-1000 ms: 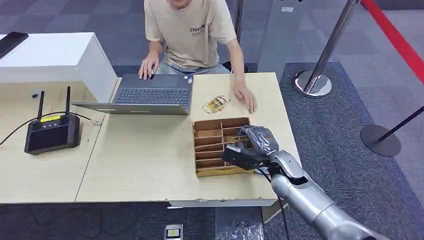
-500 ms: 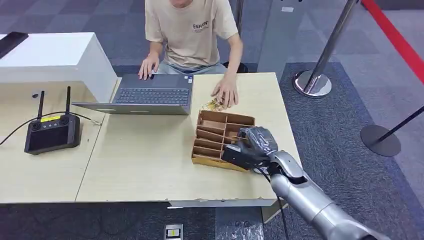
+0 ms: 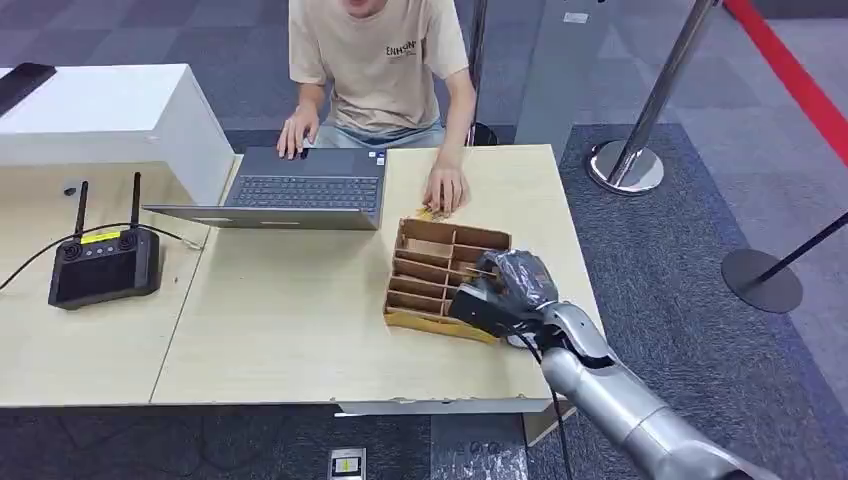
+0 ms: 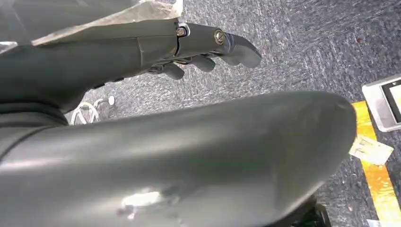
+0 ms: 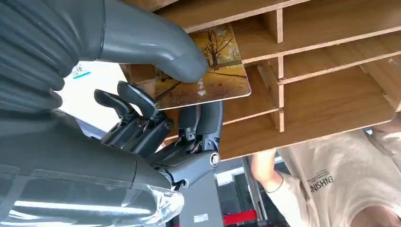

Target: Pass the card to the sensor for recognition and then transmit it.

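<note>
My right hand (image 3: 505,290) is at the near right corner of a wooden slotted box (image 3: 425,270) on the table. In the right wrist view the thumb and fingers of that hand (image 5: 156,109) pinch a card (image 5: 213,71) printed with autumn trees. The card lies against the dividers of the box (image 5: 331,94). In the head view just a thin edge of the card (image 3: 480,270) shows by the hand. My left hand (image 4: 203,47) hangs over the carpet floor, fingers loosely apart, holding nothing.
A person sits across the table, one hand (image 3: 445,190) over loose cards behind the box, the other on a laptop (image 3: 300,190). A black controller with antennas (image 3: 105,265) and a white cabinet (image 3: 110,110) stand to the left. A stanchion base (image 3: 625,165) stands at the right.
The wooden box has been turned and shifted toward the person. The person's hand moved from the table's right side onto the loose cards. My right hand stays put with the card.
</note>
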Robot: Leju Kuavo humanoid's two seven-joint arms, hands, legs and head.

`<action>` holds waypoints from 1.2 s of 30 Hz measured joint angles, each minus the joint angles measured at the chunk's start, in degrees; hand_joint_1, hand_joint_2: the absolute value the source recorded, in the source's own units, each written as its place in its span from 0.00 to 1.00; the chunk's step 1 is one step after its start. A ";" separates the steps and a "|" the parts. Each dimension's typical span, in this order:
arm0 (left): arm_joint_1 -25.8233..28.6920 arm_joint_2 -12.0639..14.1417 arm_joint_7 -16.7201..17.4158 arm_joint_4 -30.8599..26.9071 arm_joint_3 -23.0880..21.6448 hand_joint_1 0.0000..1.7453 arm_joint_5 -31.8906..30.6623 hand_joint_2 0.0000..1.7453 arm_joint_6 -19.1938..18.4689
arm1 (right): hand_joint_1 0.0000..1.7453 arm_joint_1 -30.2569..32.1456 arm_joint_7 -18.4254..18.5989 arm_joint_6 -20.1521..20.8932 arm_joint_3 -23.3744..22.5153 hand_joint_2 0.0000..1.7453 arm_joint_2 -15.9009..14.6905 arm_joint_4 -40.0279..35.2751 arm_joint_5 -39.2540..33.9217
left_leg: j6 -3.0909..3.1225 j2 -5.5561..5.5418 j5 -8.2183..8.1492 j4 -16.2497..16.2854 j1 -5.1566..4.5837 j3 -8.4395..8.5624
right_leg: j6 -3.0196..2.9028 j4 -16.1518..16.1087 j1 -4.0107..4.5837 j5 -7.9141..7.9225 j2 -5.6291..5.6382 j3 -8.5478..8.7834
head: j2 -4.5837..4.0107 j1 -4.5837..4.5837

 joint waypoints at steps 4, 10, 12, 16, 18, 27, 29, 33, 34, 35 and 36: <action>0.01 0.00 0.00 0.00 -0.07 0.00 -0.11 0.00 0.00 | 1.00 -0.05 -1.38 -1.59 -0.54 1.00 0.00 -1.75 -2.27 | 0.00 0.00 0.00 0.00 -0.01 -0.11 | 0.00 0.01 0.00 0.00 0.00 -0.10 | 0.00 0.00; 0.05 0.00 -0.33 0.00 -0.09 0.00 -0.53 0.00 -0.07 | 1.00 -3.90 -3.04 -1.73 -2.78 1.00 -0.07 -9.06 -8.25 | 0.00 0.00 0.00 0.01 0.00 -0.09 | 0.00 0.02 0.00 0.00 0.00 -0.09 | 0.00 0.00; 0.04 0.00 -0.42 0.00 -0.11 0.00 -0.70 0.00 -0.22 | 1.00 -6.15 -3.76 -0.50 -3.52 1.00 -0.07 -12.12 -11.41 | -0.01 0.02 0.01 0.01 0.00 -0.07 | 0.00 0.03 0.00 0.01 0.01 -0.08 | 0.00 0.00; 0.04 -0.07 -0.83 0.00 -0.15 0.00 -1.22 0.00 -0.46 | 1.00 -10.42 -5.05 1.94 -4.52 1.00 0.11 -16.54 -16.32 | -0.02 0.00 0.02 0.01 0.01 -0.07 | 0.00 0.03 0.01 0.00 0.00 -0.08 | 0.00 0.00; 0.03 -0.11 -0.98 0.00 -0.20 0.00 -1.29 0.00 -0.48 | 1.00 -11.99 -5.44 2.29 -4.83 1.00 0.28 -18.20 -17.33 | -0.02 0.00 0.02 0.01 0.01 -0.07 | 0.00 0.03 0.01 0.00 0.00 -0.08 | 0.00 0.02; -0.03 -0.31 -1.31 0.00 -1.03 0.00 -1.99 0.00 -1.07 | 1.00 -16.84 -6.93 5.16 -5.14 1.00 1.27 -20.35 -20.98 | -0.02 0.01 0.02 0.01 -0.01 -0.10 | 0.00 0.04 0.00 0.01 0.00 -0.07 | 0.00 0.02; -0.14 -0.44 -1.27 0.00 -1.24 0.00 -2.34 0.00 -1.25 | 1.00 -19.23 -6.69 5.73 -4.72 1.00 2.18 -18.78 -20.44 | -0.02 0.00 0.02 0.01 0.00 -0.10 | 0.00 0.04 0.00 0.01 0.00 -0.07 | 0.00 0.02; -0.65 -0.61 -1.03 0.00 -1.55 0.00 -2.67 0.00 -1.57 | 1.00 -23.07 -6.38 5.31 -3.82 1.00 4.11 -13.83 -18.40 | -0.03 -0.02 0.03 0.01 0.00 -0.10 | 0.00 0.04 0.01 0.01 -0.01 -0.06 | 0.00 0.00; -0.78 -0.68 -1.00 0.00 -1.62 0.00 -2.86 0.00 -1.60 | 1.00 -23.89 -5.87 4.92 -3.57 1.00 4.63 -12.19 -17.11 | -0.03 -0.02 0.03 0.01 0.00 -0.10 | 0.00 0.05 0.02 0.01 -0.01 -0.06 | 0.00 0.00; -0.91 -0.70 -0.92 0.00 -1.71 0.00 -3.02 0.00 -1.64 | 1.00 -24.81 -4.75 4.46 -3.06 1.00 5.07 -10.46 -15.33 | -0.03 -0.01 0.03 0.01 0.00 -0.11 | 0.00 0.06 0.01 0.01 -0.01 -0.06 | 0.00 0.00; -1.04 -0.70 -0.85 0.00 -1.86 0.00 -3.21 0.00 -1.64 | 1.00 -25.71 -3.42 3.89 -2.51 1.00 5.49 -8.76 -12.88 | -0.03 -0.02 0.02 0.01 0.00 -0.11 | -0.01 0.06 0.02 0.01 -0.01 -0.07 | 0.00 -0.02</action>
